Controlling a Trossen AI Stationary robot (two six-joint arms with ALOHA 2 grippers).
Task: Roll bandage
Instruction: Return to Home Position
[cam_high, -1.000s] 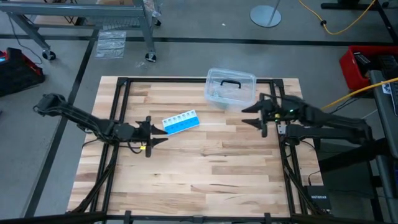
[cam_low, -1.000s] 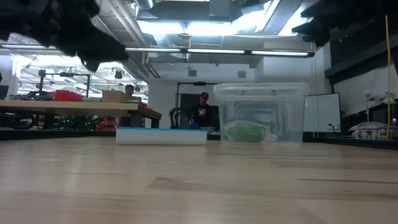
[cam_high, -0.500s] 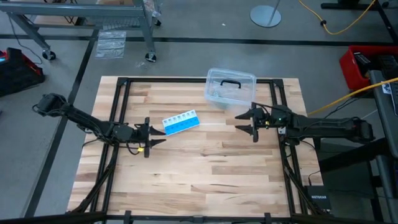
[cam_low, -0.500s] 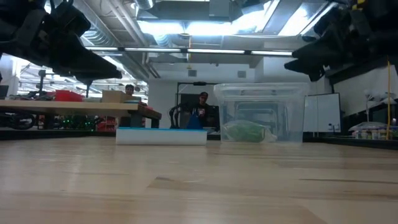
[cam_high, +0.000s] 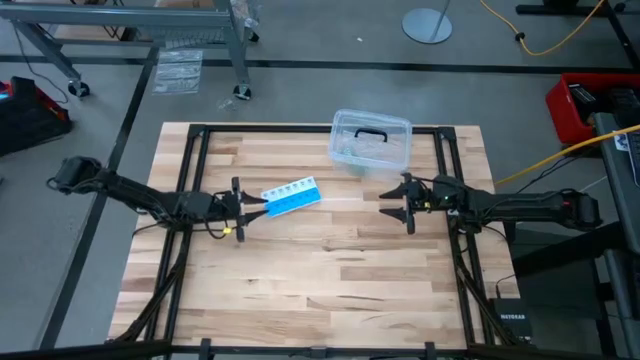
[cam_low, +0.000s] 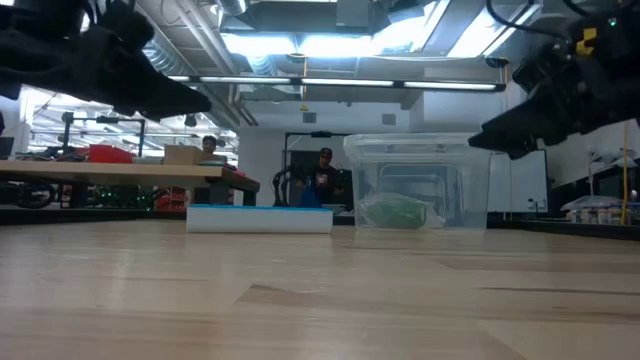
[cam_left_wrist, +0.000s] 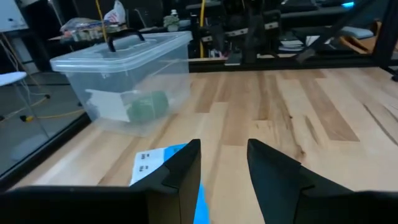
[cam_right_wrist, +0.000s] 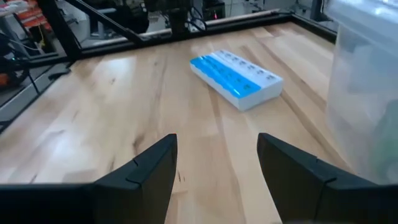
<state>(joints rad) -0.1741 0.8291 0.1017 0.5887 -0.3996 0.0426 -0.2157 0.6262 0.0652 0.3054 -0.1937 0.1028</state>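
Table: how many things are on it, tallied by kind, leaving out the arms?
box, clear, lid on: 1
pill organizer, blue and white: 1
bandage, green, inside the box: 1
Total: 3

You see the bandage (cam_low: 398, 212) only as a green blur through the wall of the clear box (cam_low: 420, 160) at the 1 o'clock of the table (cam_high: 330, 280); its rolling cannot be confirmed. In the left wrist view, the left gripper (cam_left_wrist: 224, 147) hides part of the pill organizer (cam_left_wrist: 151, 163).
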